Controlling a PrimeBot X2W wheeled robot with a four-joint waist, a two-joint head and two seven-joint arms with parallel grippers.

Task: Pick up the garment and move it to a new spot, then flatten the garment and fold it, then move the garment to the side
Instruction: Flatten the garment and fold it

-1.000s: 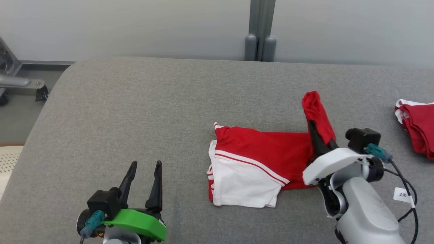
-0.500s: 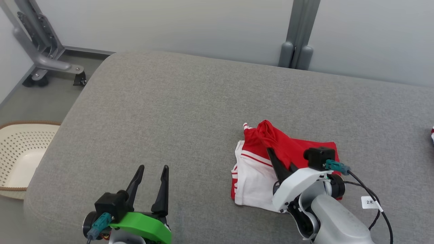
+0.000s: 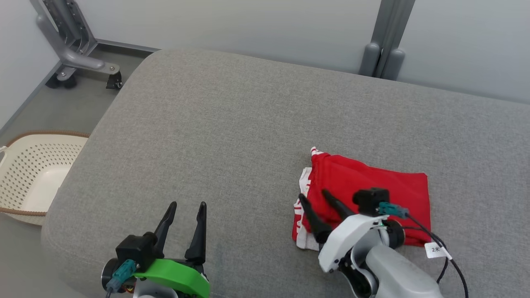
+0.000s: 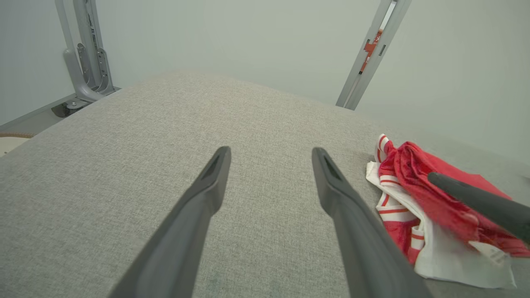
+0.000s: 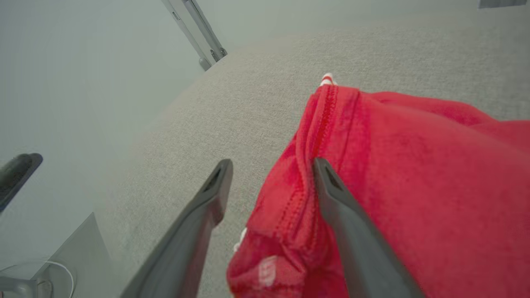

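Head above, wrists low — same garment

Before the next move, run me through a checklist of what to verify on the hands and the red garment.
1. Right hand open: ok, fingers spread at the garment's left edge.
2. Left hand open, holding nothing: ok, over the grey surface.
3. Garment folded: ok, red half lies on top.
4. Edges aligned: not ok, the white layer sticks out at the left.
5. Fabric free of the right hand's finger: cannot tell, it lies against the hem.
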